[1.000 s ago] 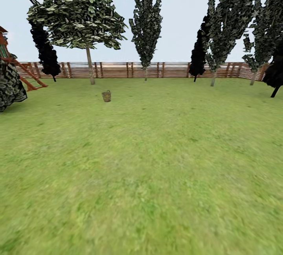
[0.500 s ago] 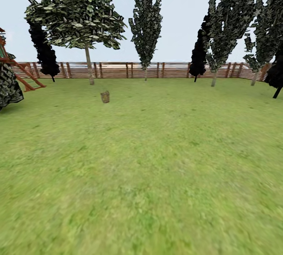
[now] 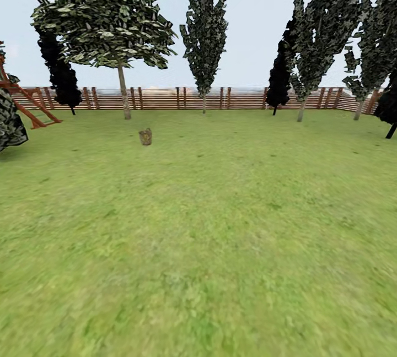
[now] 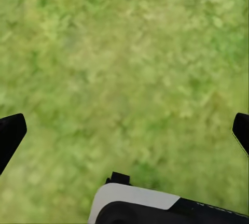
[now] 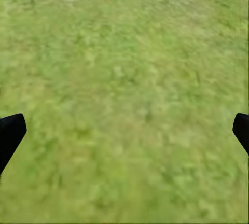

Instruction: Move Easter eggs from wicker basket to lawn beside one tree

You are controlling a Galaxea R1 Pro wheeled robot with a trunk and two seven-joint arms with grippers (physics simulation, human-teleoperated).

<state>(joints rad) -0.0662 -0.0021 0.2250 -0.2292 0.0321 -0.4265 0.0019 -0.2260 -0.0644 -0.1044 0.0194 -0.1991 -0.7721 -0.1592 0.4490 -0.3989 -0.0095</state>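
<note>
At the far left of the head view a wooden play frame (image 3: 27,104) is seen beside a dark bush (image 3: 10,120). To its right stands the tree (image 3: 124,92), pale-trunked under a broad leafy crown, in front of the slatted fence (image 3: 165,98). Just in front of the trunk and slightly to its right, the wicker basket (image 3: 145,136) is set upright on the lawn (image 3: 209,225), well away from the robot. It appears as a small brown woven tub; whether eggs lie inside cannot be told at this range. Narrow columnar trees (image 3: 205,32) are ranged further right.

The step in hand is judged to be the approach: nothing has yet been taken out. Next, the base must be driven up to the basket until it lies within reach.

The left gripper (image 4: 124,130) is spread wide and empty over grass, and the right gripper (image 5: 124,130) likewise.
</note>
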